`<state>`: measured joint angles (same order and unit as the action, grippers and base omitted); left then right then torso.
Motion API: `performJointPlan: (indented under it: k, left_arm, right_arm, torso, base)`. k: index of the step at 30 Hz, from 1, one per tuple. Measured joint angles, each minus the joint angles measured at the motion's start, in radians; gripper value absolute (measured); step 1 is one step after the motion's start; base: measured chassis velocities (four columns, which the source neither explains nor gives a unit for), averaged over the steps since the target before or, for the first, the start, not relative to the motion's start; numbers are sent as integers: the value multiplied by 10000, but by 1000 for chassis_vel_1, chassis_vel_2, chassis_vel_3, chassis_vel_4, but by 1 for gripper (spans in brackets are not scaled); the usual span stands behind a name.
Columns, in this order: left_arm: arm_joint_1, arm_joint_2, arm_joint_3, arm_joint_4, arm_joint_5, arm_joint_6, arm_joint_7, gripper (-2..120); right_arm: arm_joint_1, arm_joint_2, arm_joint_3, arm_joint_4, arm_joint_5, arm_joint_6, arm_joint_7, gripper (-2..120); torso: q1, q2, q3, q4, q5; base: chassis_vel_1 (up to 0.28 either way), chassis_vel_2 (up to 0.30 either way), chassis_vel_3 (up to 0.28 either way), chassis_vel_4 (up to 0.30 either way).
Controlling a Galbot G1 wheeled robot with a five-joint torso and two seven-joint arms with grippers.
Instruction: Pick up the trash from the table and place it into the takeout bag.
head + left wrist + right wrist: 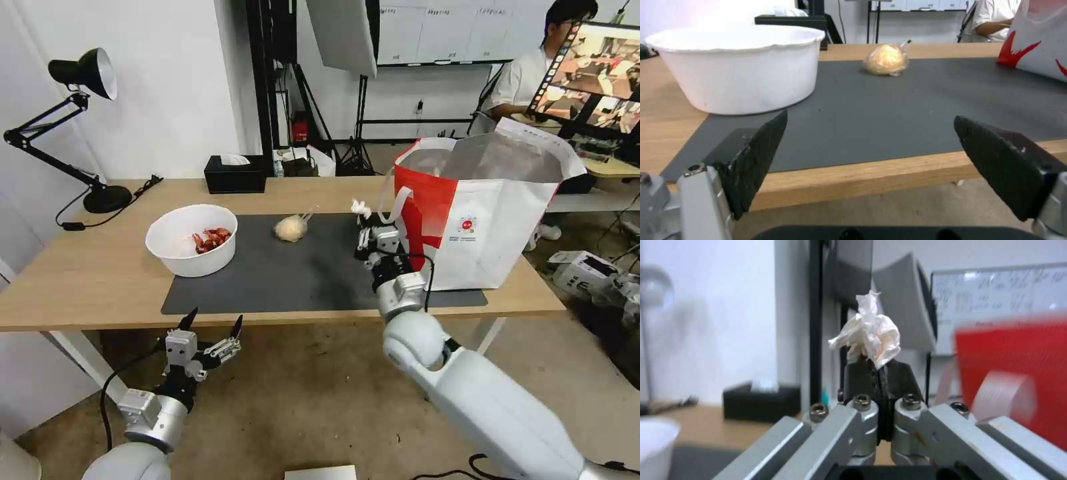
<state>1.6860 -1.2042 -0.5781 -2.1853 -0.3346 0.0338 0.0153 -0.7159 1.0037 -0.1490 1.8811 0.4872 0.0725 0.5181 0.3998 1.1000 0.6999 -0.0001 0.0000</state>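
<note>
The right pincer [878,373] is clamped on the crumpled tissue [869,333], raised above the mat [313,273] just left of the takeout bag [487,227]. Farther left lie the wrapped ball [291,228] and the white bowl [191,240], its red contents probably shells. The left pincer [212,323] hangs with fingers apart just off the desk's [67,280] near edge.

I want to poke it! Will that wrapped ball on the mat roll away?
Probably wobbles more than rolls: the beige wrapped ball looks lumpy, with a twisted plastic tail. It seems light and squashy, and the wrap may be slippery on the dark mat.
</note>
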Motion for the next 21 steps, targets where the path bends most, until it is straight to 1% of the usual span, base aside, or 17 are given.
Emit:
performJointPlan:
  k: [2, 4, 5, 7, 8, 10, 11, 16, 21]
  left_arm:
    - [12, -1, -5, -12, 1, 0, 1, 100]
    - [65, -20, -25, -60, 6, -2, 0, 100]
    - [65, -20, -25, -60, 6, -2, 0, 100]
    - [99, -40, -26, -88, 7, -3, 0, 100]
    - [111, -44, -20, -97, 8, -4, 0, 100]
    - [113, -46, -15, -99, 8, -4, 0, 100]
    - [114, -53, 16, -109, 10, -4, 0, 100]
    - [114, -63, 51, -122, 16, -4, 0, 100]
    - [106, -86, 131, -161, 49, 0, -1, 100]
  right_arm:
    - [94, -55, 64, 55, 23, -29, 29, 0]
    - [659, -351, 502, 171, 10, -263, 473, 0]
    - [659, -351, 502, 171, 10, -263, 473, 0]
    - [1118, -640, 931, 128, -61, -587, 929, 0]
    - [1344, -881, 1150, 81, 104, -804, 1148, 0]
    - [1417, -979, 1232, 69, 193, -887, 1200, 0]
    - [1586, -1296, 1436, 42, 618, -1164, 1346, 0]
    - [1640, -1587, 1582, 40, 1026, -1421, 1388, 0]
    - [1545, -2068, 1796, 68, 1583, -1728, 1223, 0]
  torso:
    - [0, 0, 0, 0, 1]
    - [1, 0, 0, 2, 1]
    - [1, 0, 0, 2, 1]
    - [1, 0, 0, 2, 0]
    - [1, 0, 1, 2, 2]
    - [2, 0, 1, 1, 2]
    - [2, 0, 0, 0, 0]
    - [2, 0, 1, 0, 2]
    - [1, 0, 1, -2, 2]
  base:
    - [0, 0, 0, 0]
    - [0, 0, 0, 0]
    - [0, 0, 0, 0]
    - [0, 0, 0, 0]
    - [0, 0, 0, 0]
    - [0, 0, 0, 0]
    - [0, 0, 0, 0]
    - [0, 0, 0, 0]
    - [0, 0, 0, 0]
